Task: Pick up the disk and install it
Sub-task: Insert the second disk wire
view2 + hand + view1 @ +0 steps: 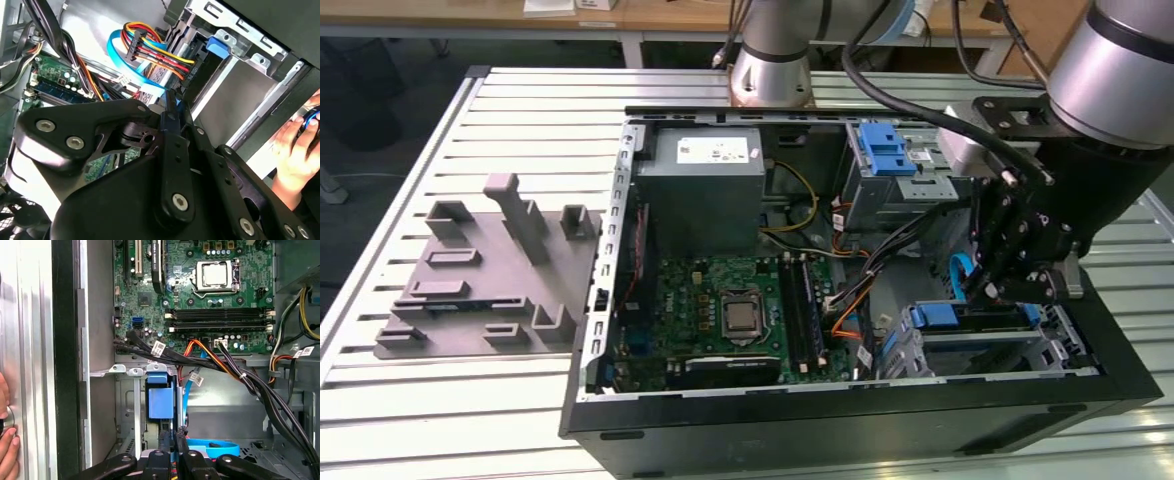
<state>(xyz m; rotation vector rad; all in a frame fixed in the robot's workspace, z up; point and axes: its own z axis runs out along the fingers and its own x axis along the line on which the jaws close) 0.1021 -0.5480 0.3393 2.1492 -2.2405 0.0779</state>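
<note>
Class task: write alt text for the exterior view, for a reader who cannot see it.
A robot arm's gripper reaches into an open computer case at the exterior view's right, just above a blue-latched drive cage. The motherboard and grey power supply lie exposed.

Nothing you can actually read here. In the exterior view the white sticker (714, 151) on the grey power-supply box (707, 195) carries dark print, too small to make out. In the first wrist view, small white tags (159, 348) on the black cables (150, 352) show barcode-like marks, not legible; the motherboard (200, 295) has white silkscreen marks you can't resolve. In the second wrist view the black connector (192, 75) on the coloured wire bundle (160, 55) bears a line of white characters, possibly a part code, but it's tilted and unclear.
</note>
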